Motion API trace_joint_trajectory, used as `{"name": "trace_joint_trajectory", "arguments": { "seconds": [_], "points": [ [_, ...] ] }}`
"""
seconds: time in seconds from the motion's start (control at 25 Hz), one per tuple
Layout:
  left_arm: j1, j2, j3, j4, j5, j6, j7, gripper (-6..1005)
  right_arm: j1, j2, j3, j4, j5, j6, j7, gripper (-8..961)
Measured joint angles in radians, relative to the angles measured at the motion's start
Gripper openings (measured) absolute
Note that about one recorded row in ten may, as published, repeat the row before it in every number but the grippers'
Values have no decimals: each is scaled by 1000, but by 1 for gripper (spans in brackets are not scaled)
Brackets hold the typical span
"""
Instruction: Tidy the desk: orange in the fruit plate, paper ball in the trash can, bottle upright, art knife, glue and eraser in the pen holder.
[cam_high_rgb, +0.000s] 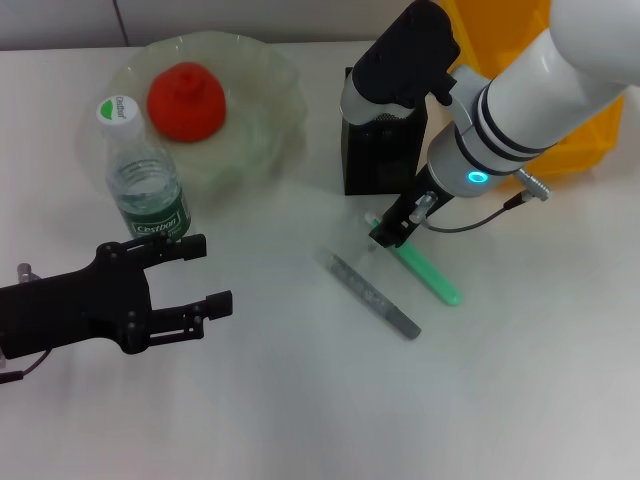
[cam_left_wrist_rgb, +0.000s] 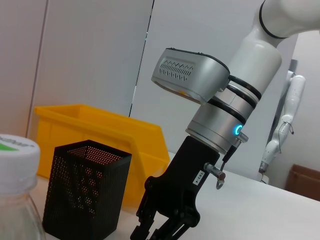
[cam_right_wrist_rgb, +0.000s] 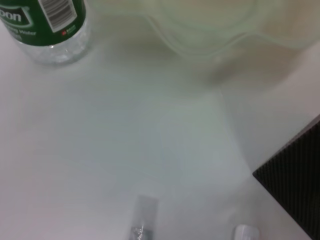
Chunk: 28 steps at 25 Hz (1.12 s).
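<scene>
right gripper (cam_high_rgb: 393, 236) jaws clenched on green glue stick (cam_high_rgb: 430, 272) tip, end-heavy, could swing, clip pen holder (cam_high_rgb: 380, 150) rim. left gripper (cam_high_rgb: 195, 275) jaws released, idle.

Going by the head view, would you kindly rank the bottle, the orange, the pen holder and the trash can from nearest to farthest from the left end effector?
1. The bottle, upright just beyond the left end effector.
2. The orange, in the fruit plate behind the bottle.
3. The pen holder, across the desk towards the right arm.
4. The trash can, at the far right.
</scene>
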<state>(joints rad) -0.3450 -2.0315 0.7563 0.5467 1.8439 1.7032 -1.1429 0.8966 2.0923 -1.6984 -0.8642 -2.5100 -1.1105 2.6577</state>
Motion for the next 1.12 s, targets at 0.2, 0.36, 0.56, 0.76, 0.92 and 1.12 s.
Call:
{"name": "trace_joint_trajectory", "arguments": {
  "seconds": [0.2,0.36,0.56,0.76,0.92,1.12],
  "points": [
    [0,0,0,0,0,-1,0,814,0,0,-2,6,1,6,-2,265],
    [-1,-1,0,-1,0,-12,0,814,-4,0,-3,9,1,6,-2,256],
    [-10,-1,0,-1,0,-15,1,815,-6,0,-22,24,21,12,-6,244],
    [-15,-6,0,6,0,-9,0,815,-5,0,-41,36,31,18,-6,231],
    [-16,-7,0,6,0,-11,2,815,-26,-1,-41,2,37,5,-6,222],
    [-15,-7,-1,7,0,-14,5,815,-119,-8,20,-163,38,-59,-30,196]
  ]
}}
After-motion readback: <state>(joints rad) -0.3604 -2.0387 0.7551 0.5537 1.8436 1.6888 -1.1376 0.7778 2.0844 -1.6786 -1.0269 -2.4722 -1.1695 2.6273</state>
